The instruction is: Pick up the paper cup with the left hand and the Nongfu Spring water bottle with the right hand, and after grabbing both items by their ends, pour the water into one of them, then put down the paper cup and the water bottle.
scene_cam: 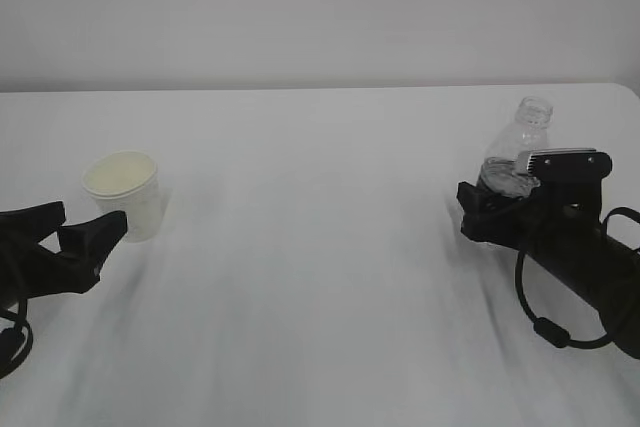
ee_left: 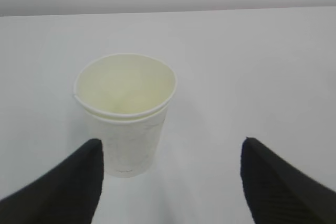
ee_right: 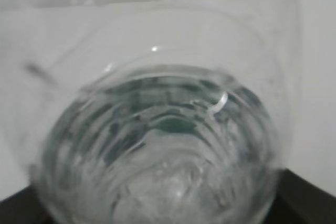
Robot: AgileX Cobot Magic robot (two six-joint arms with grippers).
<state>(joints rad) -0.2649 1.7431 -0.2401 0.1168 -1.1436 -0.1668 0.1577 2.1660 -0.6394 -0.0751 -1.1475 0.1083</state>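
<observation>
Both hands at their targets

Left hand fingers spread wide, cup upright just ahead, untouched; right hand around bottle base on table, can't tell if it's clamped.

One cup and one bottle are in view, both on a single tabletop. Two arms reach in, each with one tool: the left tool and the right tool.
</observation>
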